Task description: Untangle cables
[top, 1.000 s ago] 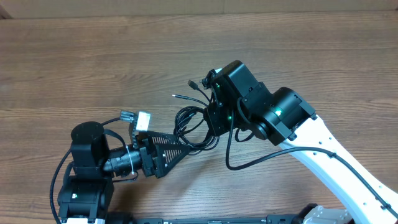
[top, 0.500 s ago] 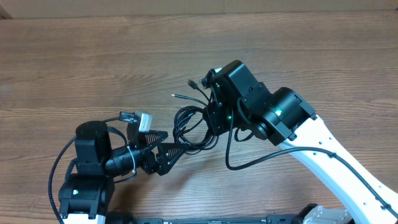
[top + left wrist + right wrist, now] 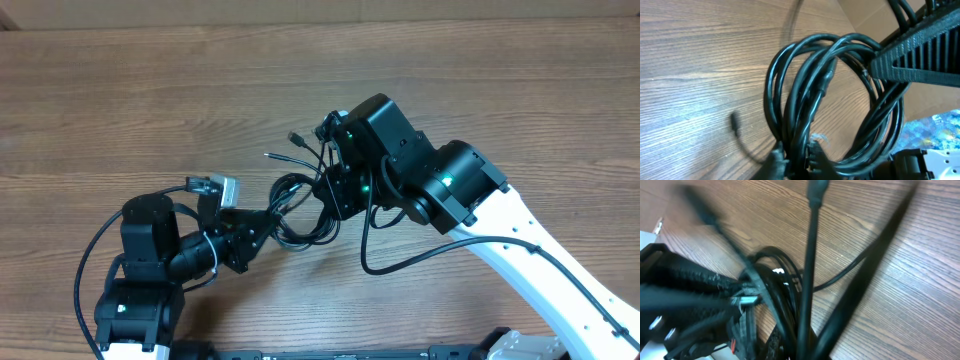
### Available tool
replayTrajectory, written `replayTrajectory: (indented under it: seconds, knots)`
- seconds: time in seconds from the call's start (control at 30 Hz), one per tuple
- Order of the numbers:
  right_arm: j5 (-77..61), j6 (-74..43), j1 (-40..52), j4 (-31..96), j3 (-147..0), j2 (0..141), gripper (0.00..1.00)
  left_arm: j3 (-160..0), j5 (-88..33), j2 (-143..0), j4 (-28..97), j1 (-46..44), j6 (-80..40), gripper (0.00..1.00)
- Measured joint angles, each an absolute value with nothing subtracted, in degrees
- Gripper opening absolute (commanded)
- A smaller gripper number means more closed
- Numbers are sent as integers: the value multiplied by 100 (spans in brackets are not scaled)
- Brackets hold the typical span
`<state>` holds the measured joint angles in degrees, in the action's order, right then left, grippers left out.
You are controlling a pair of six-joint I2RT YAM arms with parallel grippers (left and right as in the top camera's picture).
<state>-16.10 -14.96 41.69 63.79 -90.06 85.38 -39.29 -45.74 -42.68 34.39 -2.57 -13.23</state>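
- Bench (image 3: 120, 90): a wood-grain top that fills the overhead view.
- Right arm (image 3: 530, 240): a white link enters from the near right corner, and its black wrist reaches to mid-bench.
- Left arm (image 3: 145, 265): black, standing by the near edge toward the left corner and pointing at the middle.
- Cables (image 3: 300, 215): thin black cords wound in a loose coil of overlapping loops. The coil sits about mid-bench, slightly toward the near edge, between the two grippers.
- Right gripper (image 3: 328, 195): closed on strands at the coil's right side. These strands rise, blurred, toward the right wrist camera.
- Left gripper (image 3: 258, 225): its fingers are set narrow at the coil's left side, touching the loops. Whether they clamp a cord cannot be told.
- Plug tips (image 3: 270, 156): two free ends stick out of the coil toward the far edge.
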Motion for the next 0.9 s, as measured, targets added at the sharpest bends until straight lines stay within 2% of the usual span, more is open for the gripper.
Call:
replayTrajectory:
  seconds: [0.3,0.9]
  knots:
    - [-1610,-1496,4171,6357,-9006,8541,5,-3929,-4501,-4265,3409,-257,-1463,4]
    - [-574,-1496,4215,6460,-9004,8621,4,-3981,-4917,-4294,3044,-261,-1638,4]
